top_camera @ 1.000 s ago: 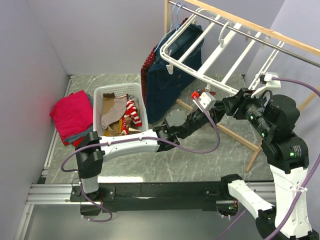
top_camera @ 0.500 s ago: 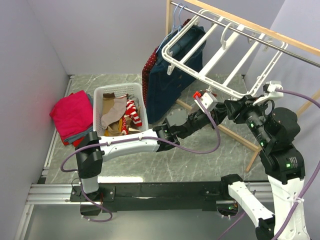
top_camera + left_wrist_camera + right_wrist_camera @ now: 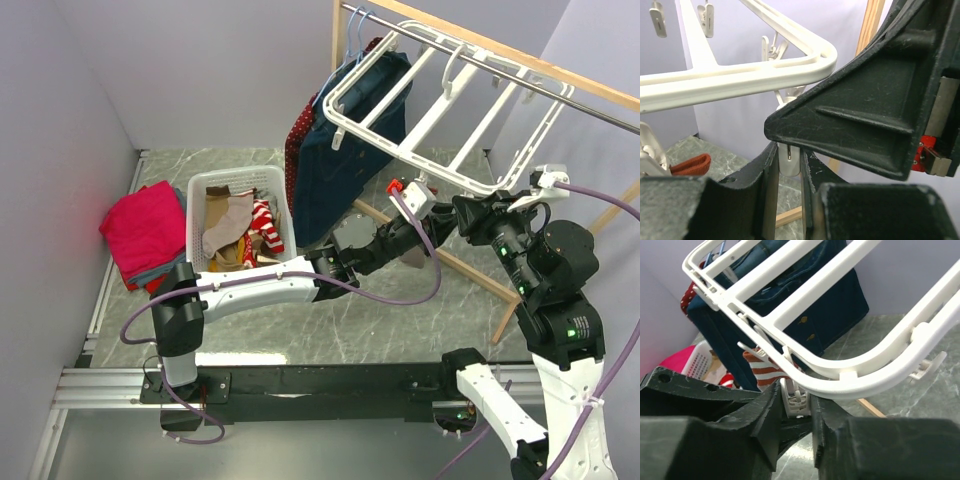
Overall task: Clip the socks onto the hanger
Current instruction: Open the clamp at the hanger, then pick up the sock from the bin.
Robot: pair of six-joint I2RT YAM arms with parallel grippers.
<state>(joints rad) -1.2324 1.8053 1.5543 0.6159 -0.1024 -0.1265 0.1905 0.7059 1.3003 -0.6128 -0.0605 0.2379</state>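
2 grippers meet at the near right corner of the hanger point(image 3: 366, 136), the white frame that hangs tilted from the rail of a wooden rack point(image 3: 480, 50) over the right half of the surface. The left gripper point(image 3: 440, 215) reaches up from the left. In its wrist view its fingers point(image 3: 771, 175) stand narrow and press both sides of a small white clip point(image 3: 788, 161) dangling under the frame's rounded corner. The right gripper point(image 3: 466, 212) comes in from the right, its black body filling much of that same view. Its own fingers point(image 3: 771, 405) are also drawn in tight, against the 2 sides of a clip point(image 3: 796, 396) beneath the corner; whether this is the same one cannot be told. One sock already hangs from a clip of the hanger, close by the grippers; the others lie heaped in a white basket point(image 3: 228, 175) toward the left of the surface, well apart from both grippers. A navy garment point(image 3: 345, 170) hangs behind the hanger, and a folded pink cloth point(image 3: 140, 230) lies by the left edge.
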